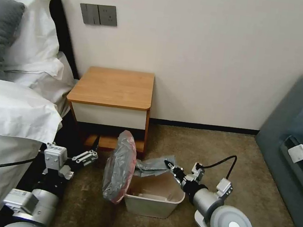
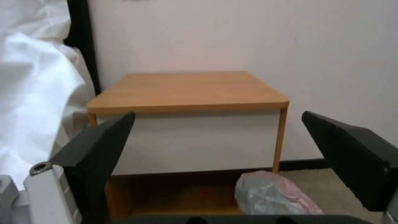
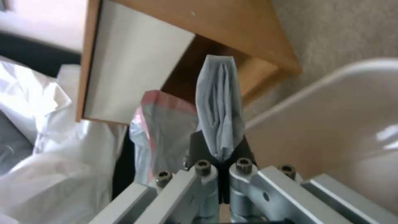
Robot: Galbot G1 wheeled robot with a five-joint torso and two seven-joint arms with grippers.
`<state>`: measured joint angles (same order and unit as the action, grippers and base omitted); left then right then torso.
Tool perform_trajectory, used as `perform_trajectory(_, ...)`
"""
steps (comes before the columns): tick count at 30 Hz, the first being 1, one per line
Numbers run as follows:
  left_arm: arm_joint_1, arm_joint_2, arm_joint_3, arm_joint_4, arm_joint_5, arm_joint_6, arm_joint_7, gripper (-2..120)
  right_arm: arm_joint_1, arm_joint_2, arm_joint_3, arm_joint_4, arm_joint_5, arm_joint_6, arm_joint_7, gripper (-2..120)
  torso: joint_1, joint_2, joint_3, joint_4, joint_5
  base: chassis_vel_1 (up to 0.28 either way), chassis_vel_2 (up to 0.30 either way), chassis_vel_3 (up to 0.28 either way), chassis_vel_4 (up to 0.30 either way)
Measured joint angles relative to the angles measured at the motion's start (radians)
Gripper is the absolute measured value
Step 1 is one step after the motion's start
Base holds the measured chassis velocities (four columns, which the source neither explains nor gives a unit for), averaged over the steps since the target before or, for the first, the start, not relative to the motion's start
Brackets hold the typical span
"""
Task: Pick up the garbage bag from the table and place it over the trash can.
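Left gripper: low beside the bed, fingers spread, holding nothing.
Table: far, against the wall; top bare.
Garbage bag: off the table, hanging beside the trash can's left rim, a twisted strip running right.
Right gripper: above the can, pinched on that strip.
Progress, judged: pickup done; mouth not yet spread over the rim.
Right wrist view: confirms the pinch.
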<state>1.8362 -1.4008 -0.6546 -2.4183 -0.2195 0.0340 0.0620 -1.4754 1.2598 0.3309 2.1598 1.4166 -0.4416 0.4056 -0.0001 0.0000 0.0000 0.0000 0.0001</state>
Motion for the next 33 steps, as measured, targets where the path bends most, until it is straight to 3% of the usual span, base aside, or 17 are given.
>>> perform_trajectory(12, -0.024, -0.006, 0.058, 0.083, 0.019, -0.020, -0.001, 100, -0.053, 0.005, -0.015, -0.029, -0.089, 0.037, -0.001, 0, 0.000, 0.000, 0.000, 0.0000, 0.0000, 0.000, 0.000, 0.000, 0.000)
perform_trajectory(22, -0.027, -0.017, 0.075, 0.106, 0.032, -0.032, -0.002, 100, -0.048, 0.009, -0.023, -0.049, -0.095, 0.028, -0.001, 0, 0.000, 0.000, 0.000, 0.0000, 0.0000, 0.000, 0.000, 0.000, 0.000)
perform_trajectory(33, -0.022, -0.026, 0.080, 0.108, 0.040, -0.039, -0.003, 100, -0.055, 0.008, -0.011, -0.036, -0.085, 0.012, -0.007, 37, 0.000, 0.000, 0.000, 0.0000, 0.0000, 0.000, 0.000, 0.000, 0.000)
